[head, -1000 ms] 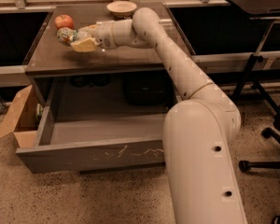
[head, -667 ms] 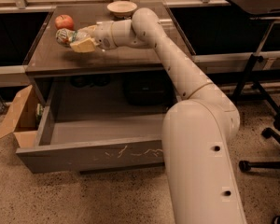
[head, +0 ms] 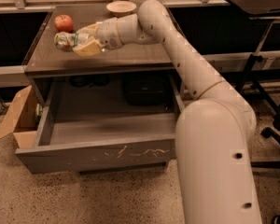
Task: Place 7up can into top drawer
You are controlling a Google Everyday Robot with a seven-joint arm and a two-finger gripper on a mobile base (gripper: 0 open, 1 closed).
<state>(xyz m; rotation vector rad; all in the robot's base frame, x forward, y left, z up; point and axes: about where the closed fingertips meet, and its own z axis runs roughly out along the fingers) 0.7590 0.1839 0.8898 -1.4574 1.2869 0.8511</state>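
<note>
The 7up can point(head: 65, 40), silvery-white with a green label, lies on its side between the pale fingers of my gripper point(head: 81, 41) at the left of the dark table top point(head: 130, 55). The gripper is shut on it, just above the table surface. The top drawer point(head: 98, 155) stands pulled open below the table top, its grey front panel marked by white scratches, its inside grey, with a black object at the back.
A red apple point(head: 63, 22) sits on the table just behind the can. A shallow pale bowl point(head: 121, 7) stands at the table's back edge. A brown cardboard box point(head: 16, 120) lies on the floor left of the drawer. A chair base point(head: 275, 134) is at the right.
The gripper with the can has shifted slightly toward the table's front. The apple, bowl and drawer have not moved.
</note>
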